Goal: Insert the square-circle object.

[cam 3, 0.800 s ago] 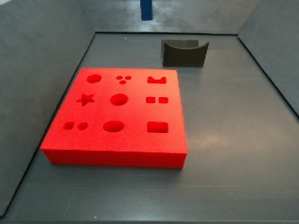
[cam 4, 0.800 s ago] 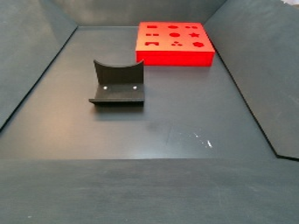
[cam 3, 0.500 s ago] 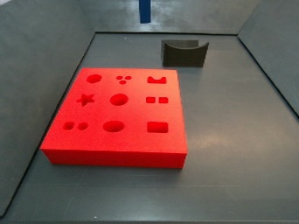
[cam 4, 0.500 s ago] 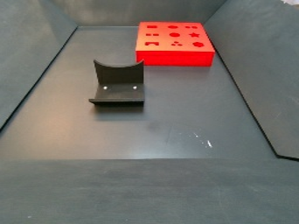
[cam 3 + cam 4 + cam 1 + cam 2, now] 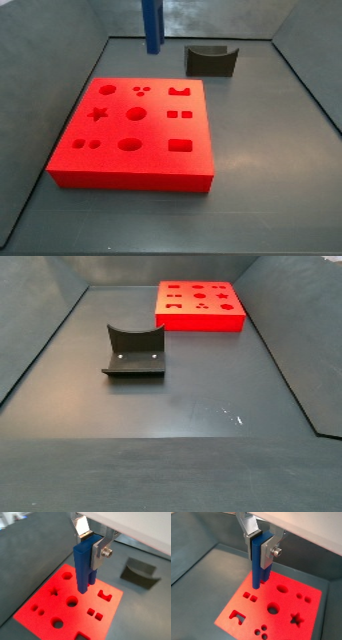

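My gripper (image 5: 90,544) is shut on a long blue piece (image 5: 83,572), the square-circle object, and holds it upright. The piece hangs well above the red block (image 5: 67,612), which has several shaped holes in its top. Both wrist views show this; in a wrist view the gripper (image 5: 261,547) holds the piece (image 5: 260,574) over the block (image 5: 281,627). In a side view only the piece's lower part (image 5: 151,25) shows, above and behind the block (image 5: 154,130). The gripper itself is out of both side views.
The dark fixture (image 5: 210,60) stands on the grey floor beyond the block, and shows in a wrist view (image 5: 140,573). In a side view the fixture (image 5: 134,351) is nearer the camera than the block (image 5: 201,318). Grey walls ring the floor.
In a side view the blue piece has come down further into the picture and shifted left. The block and the fixture have not moved.
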